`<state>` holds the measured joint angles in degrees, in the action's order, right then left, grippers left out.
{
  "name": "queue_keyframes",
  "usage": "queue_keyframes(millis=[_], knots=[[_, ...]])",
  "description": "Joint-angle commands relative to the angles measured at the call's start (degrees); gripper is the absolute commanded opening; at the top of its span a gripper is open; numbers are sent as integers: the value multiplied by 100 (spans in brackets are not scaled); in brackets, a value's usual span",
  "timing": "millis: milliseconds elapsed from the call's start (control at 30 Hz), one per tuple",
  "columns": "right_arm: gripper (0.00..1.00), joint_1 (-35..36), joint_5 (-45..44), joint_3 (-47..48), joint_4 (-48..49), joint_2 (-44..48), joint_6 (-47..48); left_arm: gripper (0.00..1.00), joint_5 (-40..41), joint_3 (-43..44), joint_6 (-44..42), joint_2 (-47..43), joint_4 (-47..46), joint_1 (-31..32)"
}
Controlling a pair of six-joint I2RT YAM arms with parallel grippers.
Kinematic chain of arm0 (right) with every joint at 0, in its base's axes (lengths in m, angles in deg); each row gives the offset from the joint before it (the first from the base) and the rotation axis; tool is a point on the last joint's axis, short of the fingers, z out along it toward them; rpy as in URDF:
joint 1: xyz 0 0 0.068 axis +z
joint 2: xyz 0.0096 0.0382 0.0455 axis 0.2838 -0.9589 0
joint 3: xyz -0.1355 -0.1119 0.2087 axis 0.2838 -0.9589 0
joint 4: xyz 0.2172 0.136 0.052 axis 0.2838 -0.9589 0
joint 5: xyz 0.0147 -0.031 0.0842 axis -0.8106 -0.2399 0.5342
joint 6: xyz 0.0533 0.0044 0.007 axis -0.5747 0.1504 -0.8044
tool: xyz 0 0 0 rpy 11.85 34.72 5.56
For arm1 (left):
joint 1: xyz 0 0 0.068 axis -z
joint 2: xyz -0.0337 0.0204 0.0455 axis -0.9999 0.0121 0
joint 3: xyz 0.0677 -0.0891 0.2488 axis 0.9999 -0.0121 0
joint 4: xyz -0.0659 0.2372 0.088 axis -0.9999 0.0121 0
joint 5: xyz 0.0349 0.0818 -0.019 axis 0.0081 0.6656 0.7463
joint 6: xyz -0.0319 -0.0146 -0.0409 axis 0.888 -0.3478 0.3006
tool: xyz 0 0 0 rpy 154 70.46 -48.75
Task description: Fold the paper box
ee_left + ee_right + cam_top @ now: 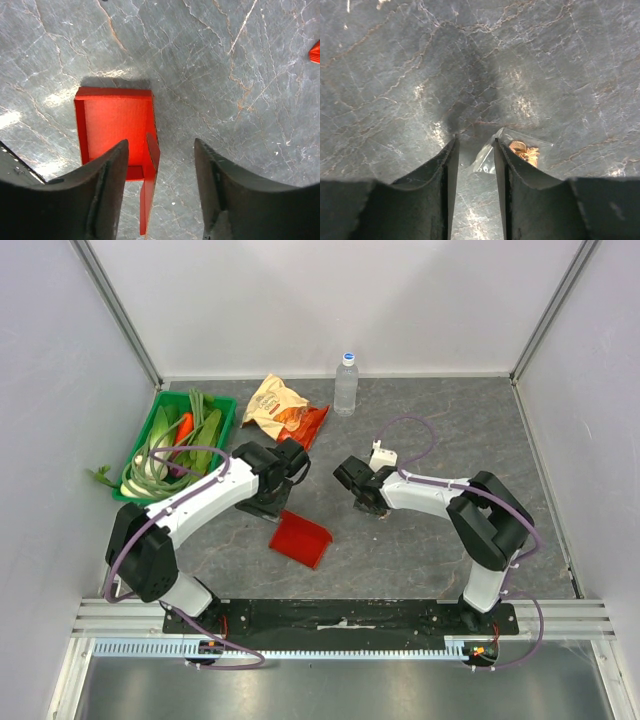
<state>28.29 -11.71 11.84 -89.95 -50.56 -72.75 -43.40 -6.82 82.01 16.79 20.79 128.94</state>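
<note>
The gray table (430, 540) is carrying a green tray (215, 394) of vegetables at far left. The red paper box (300, 537) is lying near the middle, partly folded, walls standing. The left gripper (161, 142) is hanging released above it, one flap rising between the jaws. The right gripper (475, 140) is sitting almost clenched by a small clear bag (522, 150); whether it is pinching it, I cannot tell.

On counter (430, 430), front centre: paper box (300, 537). Back left: tray (229, 418), vegetables (175, 445) in it. Right of tray: snack bag (285, 408), then bottle (346, 385).
</note>
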Motion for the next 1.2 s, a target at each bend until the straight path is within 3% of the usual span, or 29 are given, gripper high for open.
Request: queue_keyframes(millis=[0, 133, 233, 367, 400, 500, 567, 633, 667, 800, 1000, 1167], knots=[[38, 14, -159, 162, -110, -84, -373, 65, 381, -54, 777, -305, -81, 53], [24, -39, -212, 21, -66, -5, -478, 69, 591, -229, 426, -824, -213, 62], [1, -109, -256, -225, 136, 188, -338, 73, 995, -633, -346, -1551, -615, 62], [0, -109, -581, -690, 689, 1133, 635, 78, 1304, -1792, -2365, -2923, -1949, 44], [0, -109, -573, -909, 1012, 1399, 1395, 88, 1208, -2038, -3762, -3204, -2954, 27], [0, 240, -223, -1165, 1557, 2497, 2838, 92, 830, -2847, -5412, -4390, -3865, -26], [0, 644, 400, -1244, 1735, 3367, 4271, 91, 453, -3173, -6024, -5007, -4044, -122], [0, 1216, 972, -1254, 1886, 4017, 4863, 91, 355, -3148, -6535, -5236, -3853, -158], [0, 1322, 1949, -1175, 1877, 4125, 4926, 91, 415, -3113, -6597, -5429, -3738, -167], [0, 1823, 3483, -614, 1815, 3644, 4480, 90, 644, -2990, -7097, -6069, -3658, -176], [0, 2106, 3260, -305, 2553, 2607, 4022, 86, 654, -3112, -7652, -6976, -3948, -176], [1, 2114, 3136, 29, 2483, 1789, 3960, 86, -40, -3121, -8047, -6943, -3992, -176]])
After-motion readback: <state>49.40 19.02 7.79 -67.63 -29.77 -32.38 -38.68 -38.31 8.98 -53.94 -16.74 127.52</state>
